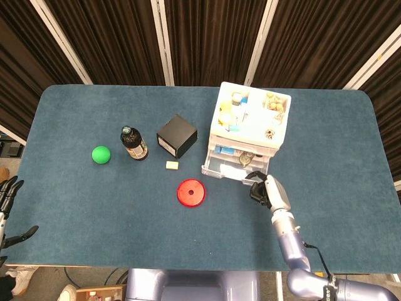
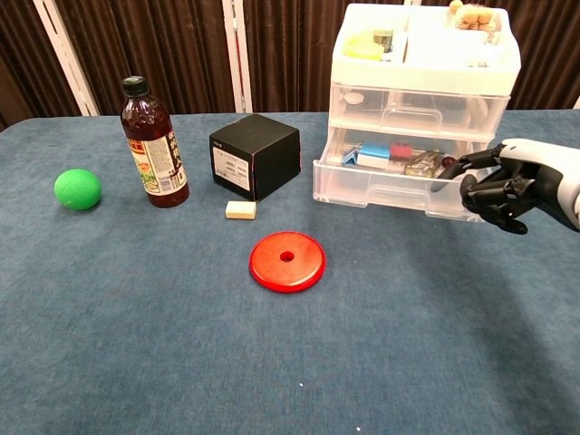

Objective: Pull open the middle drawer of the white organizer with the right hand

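The white organizer stands at the back right of the table, also visible from above as the organizer with small items in its top tray. Its middle drawer sticks out toward me, showing small coloured things inside; in the head view the middle drawer juts past the stack. My right hand hooks its curled fingers over the right end of the drawer's front, and the right hand lies just in front of it. My left hand hangs off the table's left edge with fingers spread, holding nothing.
A red disc lies in front of the drawer's left side. A small cream block, a black box, a dark bottle and a green ball stand further left on the blue table.
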Motion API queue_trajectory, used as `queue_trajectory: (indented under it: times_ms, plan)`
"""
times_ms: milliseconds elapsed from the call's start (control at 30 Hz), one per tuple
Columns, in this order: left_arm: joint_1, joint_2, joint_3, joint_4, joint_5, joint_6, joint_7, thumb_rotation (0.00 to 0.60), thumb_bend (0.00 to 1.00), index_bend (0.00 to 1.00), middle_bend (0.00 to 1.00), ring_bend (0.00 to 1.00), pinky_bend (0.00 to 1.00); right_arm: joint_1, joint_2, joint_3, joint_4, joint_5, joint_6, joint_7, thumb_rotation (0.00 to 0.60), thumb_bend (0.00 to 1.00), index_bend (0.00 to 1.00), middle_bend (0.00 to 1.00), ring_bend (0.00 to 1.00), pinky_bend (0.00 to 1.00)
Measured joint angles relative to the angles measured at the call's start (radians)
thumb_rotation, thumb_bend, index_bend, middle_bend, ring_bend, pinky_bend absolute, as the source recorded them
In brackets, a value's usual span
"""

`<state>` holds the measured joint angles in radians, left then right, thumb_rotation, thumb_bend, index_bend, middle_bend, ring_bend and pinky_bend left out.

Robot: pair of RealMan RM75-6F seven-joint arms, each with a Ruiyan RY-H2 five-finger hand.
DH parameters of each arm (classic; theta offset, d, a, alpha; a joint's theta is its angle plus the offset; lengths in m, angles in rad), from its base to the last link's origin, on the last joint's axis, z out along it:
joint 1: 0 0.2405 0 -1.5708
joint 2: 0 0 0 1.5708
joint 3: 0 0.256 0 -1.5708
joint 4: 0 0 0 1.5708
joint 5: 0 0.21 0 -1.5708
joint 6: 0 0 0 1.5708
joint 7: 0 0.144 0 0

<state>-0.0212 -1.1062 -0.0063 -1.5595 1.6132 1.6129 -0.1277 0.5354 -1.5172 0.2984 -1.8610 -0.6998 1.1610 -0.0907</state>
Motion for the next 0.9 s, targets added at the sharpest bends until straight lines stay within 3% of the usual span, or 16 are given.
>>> queue_trajectory:
  times_ms: [133, 233, 300, 533, 733, 800, 833, 900]
  plan:
    - [0.001, -0.002, -0.001, 0.000, 0.001, 0.003, 0.001, 0.600, 0.03, 0.02, 0.00, 0.00, 0.00, -0.018, 0.008, -0.018, -0.034, -0.041, 0.013, 0.008, 0.600, 0.80, 0.35, 0.77, 0.80, 0.86]
    - [0.002, -0.002, -0.001, 0.000, -0.001, 0.003, 0.000, 0.600, 0.03, 0.02, 0.00, 0.00, 0.00, -0.027, 0.011, -0.027, -0.045, -0.053, 0.020, 0.006, 0.600, 0.76, 0.08, 0.77, 0.80, 0.86]
    - [0.002, -0.001, -0.001, 0.000, -0.003, 0.003, 0.001, 0.600, 0.03, 0.02, 0.00, 0.00, 0.00, -0.026, 0.014, -0.030, -0.044, -0.050, 0.016, -0.001, 0.600, 0.70, 0.00, 0.77, 0.80, 0.86]
    - [0.003, -0.001, -0.003, 0.001, -0.004, 0.006, 0.001, 0.600, 0.03, 0.02, 0.00, 0.00, 0.00, -0.024, 0.036, -0.034, -0.065, -0.053, 0.014, -0.028, 0.600, 0.58, 0.00, 0.78, 0.80, 0.86]
    - [0.007, -0.002, -0.002, 0.000, 0.000, 0.015, 0.000, 0.600, 0.03, 0.02, 0.00, 0.00, 0.00, -0.048, 0.090, -0.061, -0.148, -0.117, 0.054, -0.060, 0.600, 0.38, 0.00, 0.80, 0.79, 0.86]
    - [0.010, -0.003, -0.001, -0.001, 0.003, 0.021, 0.002, 0.600, 0.03, 0.02, 0.00, 0.00, 0.00, -0.068, 0.134, -0.083, -0.206, -0.173, 0.087, -0.084, 0.600, 0.22, 0.00, 0.73, 0.75, 0.86]
    - [0.011, -0.003, -0.001, -0.001, 0.004, 0.023, 0.003, 0.600, 0.03, 0.02, 0.00, 0.00, 0.00, -0.079, 0.155, -0.096, -0.228, -0.202, 0.103, -0.096, 0.600, 0.13, 0.00, 0.65, 0.67, 0.85]
    - [0.013, -0.004, -0.001, 0.000, 0.007, 0.030, 0.009, 0.600, 0.03, 0.02, 0.00, 0.00, 0.00, -0.106, 0.207, -0.127, -0.270, -0.275, 0.139, -0.121, 0.600, 0.06, 0.00, 0.53, 0.57, 0.81]
